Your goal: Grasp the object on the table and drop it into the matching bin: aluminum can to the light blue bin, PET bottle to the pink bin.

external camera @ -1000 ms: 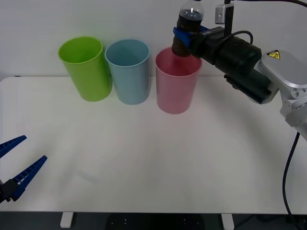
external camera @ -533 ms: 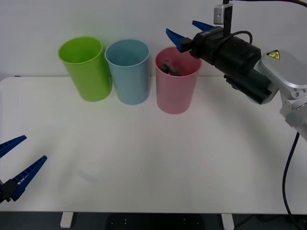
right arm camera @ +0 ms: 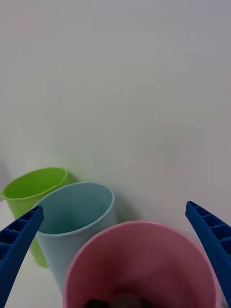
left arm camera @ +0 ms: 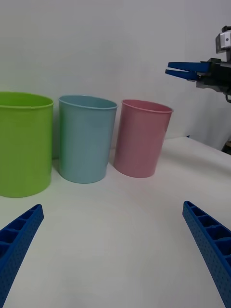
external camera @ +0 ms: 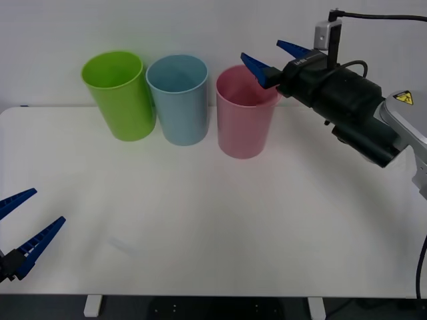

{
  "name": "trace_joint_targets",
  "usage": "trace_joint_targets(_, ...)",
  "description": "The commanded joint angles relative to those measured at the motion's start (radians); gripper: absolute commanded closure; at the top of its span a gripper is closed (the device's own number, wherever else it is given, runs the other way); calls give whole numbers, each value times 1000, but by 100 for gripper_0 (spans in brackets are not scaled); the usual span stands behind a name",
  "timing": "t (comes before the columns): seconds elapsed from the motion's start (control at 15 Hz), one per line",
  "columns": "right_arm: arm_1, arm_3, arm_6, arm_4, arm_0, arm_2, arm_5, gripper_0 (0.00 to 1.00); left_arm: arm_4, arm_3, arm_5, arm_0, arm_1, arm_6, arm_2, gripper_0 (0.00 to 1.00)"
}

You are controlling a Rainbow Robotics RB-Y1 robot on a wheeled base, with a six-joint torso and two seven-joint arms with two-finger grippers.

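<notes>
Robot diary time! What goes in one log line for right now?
right claw: open, above pink bin rim | PET bottle: inside pink bin | left claw: open, parked at table front-left edge

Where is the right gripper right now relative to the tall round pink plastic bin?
In the front view the right gripper, fingers open, hovers just above the far right rim of the tall round pink plastic bin, the rightmost of three bins on the white table.

The pink bin (external camera: 245, 113) and light blue bin (external camera: 178, 100) look smooth matt plastic; the table (external camera: 200, 220) smooth white.
</notes>
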Motion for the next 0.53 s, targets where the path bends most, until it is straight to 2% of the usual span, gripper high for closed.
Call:
trace_joint_targets(0.07,-69,-106,7,-49,81,-8,0,0,0,0,0,0,0,0,0,0)
trace_joint_targets(0.4,-171,-243,38,-95,240,-69,-21,0,0,0,0,0,0,0,0,0)
trace_joint_targets(0.53,-178,-256,50,-95,305,-121,-75,0,0,0,0,0,0,0,0,0)
